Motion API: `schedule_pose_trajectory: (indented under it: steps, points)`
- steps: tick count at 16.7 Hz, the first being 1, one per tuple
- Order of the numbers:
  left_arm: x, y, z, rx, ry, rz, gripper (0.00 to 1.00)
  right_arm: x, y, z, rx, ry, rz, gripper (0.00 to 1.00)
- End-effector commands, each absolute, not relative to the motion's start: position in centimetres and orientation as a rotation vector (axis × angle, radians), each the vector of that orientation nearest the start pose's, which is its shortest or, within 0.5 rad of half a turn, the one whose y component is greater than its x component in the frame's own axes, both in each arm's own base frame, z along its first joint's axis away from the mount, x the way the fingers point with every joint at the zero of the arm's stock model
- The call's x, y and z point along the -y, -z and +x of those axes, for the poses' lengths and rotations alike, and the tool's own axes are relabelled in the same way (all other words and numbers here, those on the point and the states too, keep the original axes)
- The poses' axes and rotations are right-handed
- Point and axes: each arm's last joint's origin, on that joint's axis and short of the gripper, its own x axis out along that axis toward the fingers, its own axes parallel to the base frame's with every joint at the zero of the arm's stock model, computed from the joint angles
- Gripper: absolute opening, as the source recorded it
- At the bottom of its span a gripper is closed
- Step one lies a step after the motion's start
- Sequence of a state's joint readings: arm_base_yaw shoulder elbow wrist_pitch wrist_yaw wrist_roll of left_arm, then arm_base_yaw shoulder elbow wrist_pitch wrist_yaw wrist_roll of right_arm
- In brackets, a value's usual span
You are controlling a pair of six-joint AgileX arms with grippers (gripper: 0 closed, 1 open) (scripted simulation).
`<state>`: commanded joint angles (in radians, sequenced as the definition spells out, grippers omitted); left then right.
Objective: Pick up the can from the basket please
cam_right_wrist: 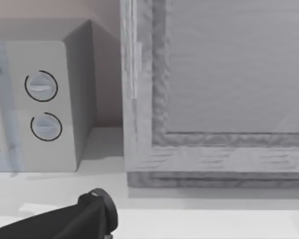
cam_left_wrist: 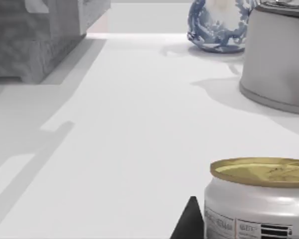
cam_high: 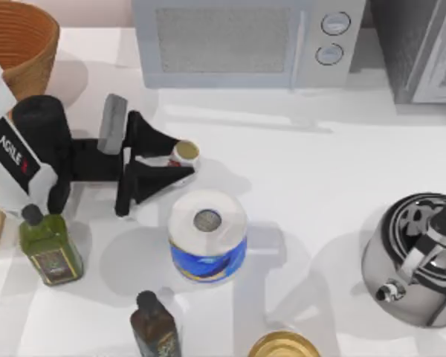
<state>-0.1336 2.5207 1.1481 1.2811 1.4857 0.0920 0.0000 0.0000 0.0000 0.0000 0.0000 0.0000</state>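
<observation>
Can: one, upright on the table, outside the basket, which sits well apart at the far left corner. The left gripper lies level over the table with its two black fingers on either side of the can, closed against it. In the left wrist view the can stands close beside one fingertip. Just beside the can: one blue-and-white roll. Two bottles stand near the front left. One kettle sits at the right, one microwave at the back, one gold disc at the front edge. The right arm is parked at the right edge; its gripper's state cannot be told.
</observation>
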Motion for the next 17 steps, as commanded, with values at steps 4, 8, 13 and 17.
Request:
schedule_pose_trajectory:
  steps: [4, 8, 13, 17]
  points:
    - [8.23, -1.8, 41.07, 0.0, 1.591, 0.0, 0.45, 0.12, -16.0, 10.57, 0.0, 0.0, 0.0, 1.0]
    - [8.23, -1.8, 41.07, 0.0, 1.591, 0.0, 0.75, 0.12, -16.0, 10.57, 0.0, 0.0, 0.0, 1.0]
    - [8.23, -1.8, 41.07, 0.0, 1.591, 0.0, 1.0, 0.12, -16.0, 10.57, 0.0, 0.0, 0.0, 1.0]
    - [8.23, -1.8, 41.07, 0.0, 1.591, 0.0, 1.0, 0.12, -16.0, 10.57, 0.0, 0.0, 0.0, 1.0]
